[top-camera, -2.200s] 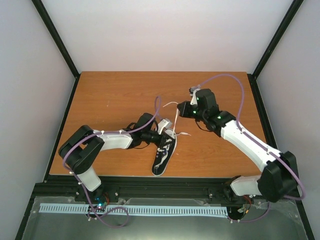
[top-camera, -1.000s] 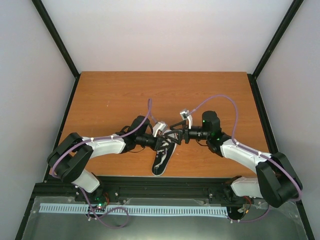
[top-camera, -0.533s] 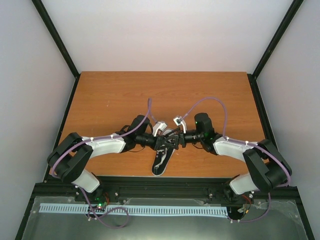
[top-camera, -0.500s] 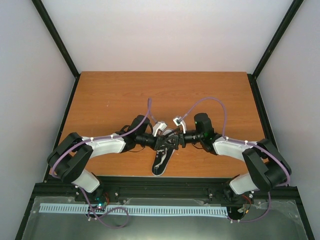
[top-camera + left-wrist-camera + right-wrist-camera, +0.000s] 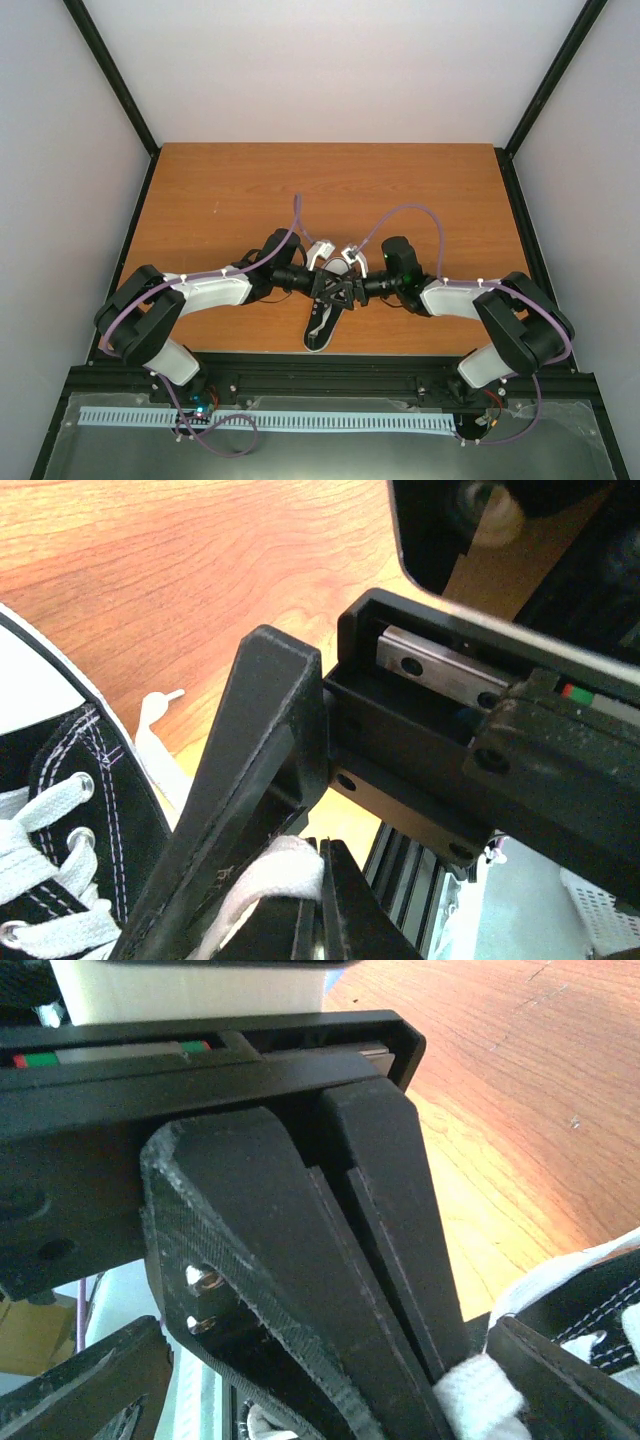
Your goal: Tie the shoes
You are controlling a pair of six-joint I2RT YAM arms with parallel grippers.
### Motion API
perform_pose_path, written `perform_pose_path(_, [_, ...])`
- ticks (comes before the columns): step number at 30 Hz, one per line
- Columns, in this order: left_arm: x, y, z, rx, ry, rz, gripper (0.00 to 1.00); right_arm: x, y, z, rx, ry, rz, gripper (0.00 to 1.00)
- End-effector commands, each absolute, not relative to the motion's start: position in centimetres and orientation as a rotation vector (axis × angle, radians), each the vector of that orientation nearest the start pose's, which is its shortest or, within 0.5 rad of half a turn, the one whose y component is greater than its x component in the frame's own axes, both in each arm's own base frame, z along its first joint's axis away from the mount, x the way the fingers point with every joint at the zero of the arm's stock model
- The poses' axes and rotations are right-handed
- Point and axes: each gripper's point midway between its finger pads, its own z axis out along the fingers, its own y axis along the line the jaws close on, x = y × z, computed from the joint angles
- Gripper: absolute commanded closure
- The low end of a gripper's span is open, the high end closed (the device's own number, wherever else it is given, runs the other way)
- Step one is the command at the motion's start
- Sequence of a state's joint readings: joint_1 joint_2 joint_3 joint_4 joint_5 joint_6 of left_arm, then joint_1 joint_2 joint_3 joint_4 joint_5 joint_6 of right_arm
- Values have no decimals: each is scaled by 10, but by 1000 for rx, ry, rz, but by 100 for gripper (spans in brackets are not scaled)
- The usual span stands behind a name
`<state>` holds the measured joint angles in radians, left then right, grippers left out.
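Black canvas sneaker [image 5: 322, 318] with white edging lies just beneath the left hand [image 5: 321, 905], its white lace [image 5: 268, 878] pinched between that hand's fingers.

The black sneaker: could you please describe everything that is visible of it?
The sneaker is small, of black canvas with light stitching, white rubber edging, metal eyelets and white laces. It lies on the wooden table, near the front edge. The left gripper is shut on a lace end; the open right gripper straddles that end.
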<state>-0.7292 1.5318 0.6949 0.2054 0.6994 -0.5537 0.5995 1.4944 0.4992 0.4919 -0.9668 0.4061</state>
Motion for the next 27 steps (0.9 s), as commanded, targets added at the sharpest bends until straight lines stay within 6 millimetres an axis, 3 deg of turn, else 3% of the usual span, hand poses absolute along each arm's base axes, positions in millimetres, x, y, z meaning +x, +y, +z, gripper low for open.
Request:
perform_pose_path(1, [227,-348,136,612,2289,-1461,99,194,310,122,-881,2011,1576,15])
perform_pose_path(9, [233,-348,132,565,2302,-1462,99,192,314,109,-875,2044,1577,18])
perform_pose_path(27, [241,-338,133,492,2311,-1477,99,193,307,90,-816,2102,1505,51])
